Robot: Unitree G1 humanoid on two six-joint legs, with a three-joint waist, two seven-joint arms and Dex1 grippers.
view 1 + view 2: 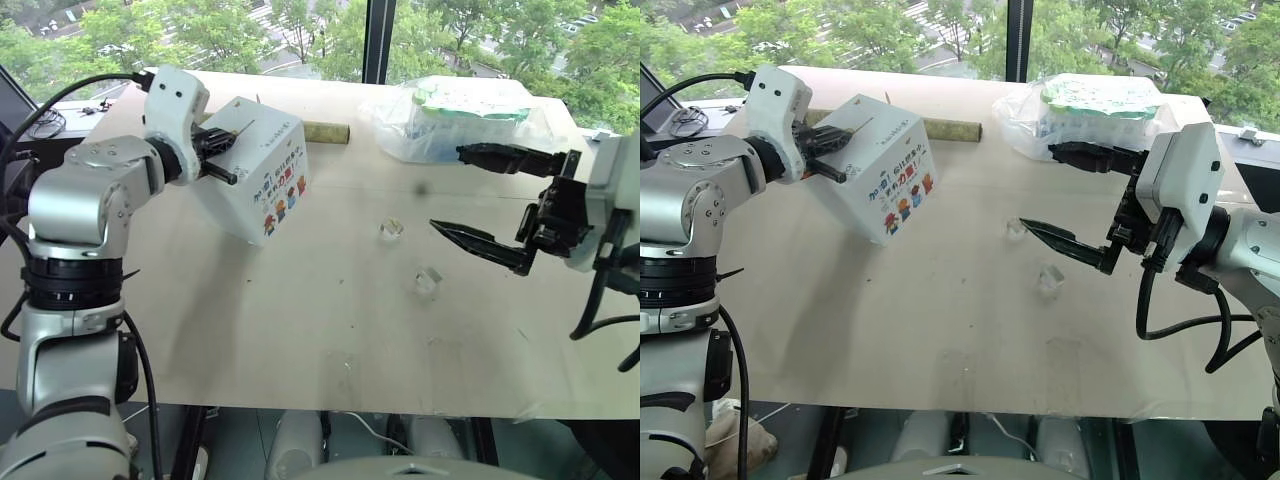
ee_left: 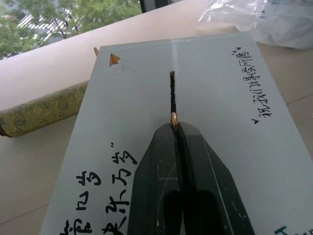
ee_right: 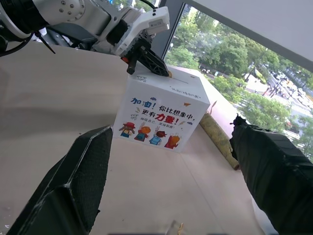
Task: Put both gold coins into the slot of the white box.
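At far left, your left gripper [image 2: 174,128] is pinched shut on a gold coin [image 2: 173,119], whose edge shows between the fingertips. The coin sits at the near end of the slot [image 2: 172,93], a dark slit in the top face of the white box [image 1: 262,180]. The box stands tilted on the table [image 1: 330,330], its cartoon figures facing you. Just behind the box lies a patterned roll [image 1: 325,131]. Toward the middle of the table you see two small clear holders: one [image 1: 391,230] farther from you, one [image 1: 427,281] nearer, set apart from each other. Behind them, a clear bag [image 1: 455,115] of green-white packs rests at the far edge. At right, your right gripper [image 1: 488,205] hangs above the table with fingers spread wide and nothing between them, pointing leftward toward the box.
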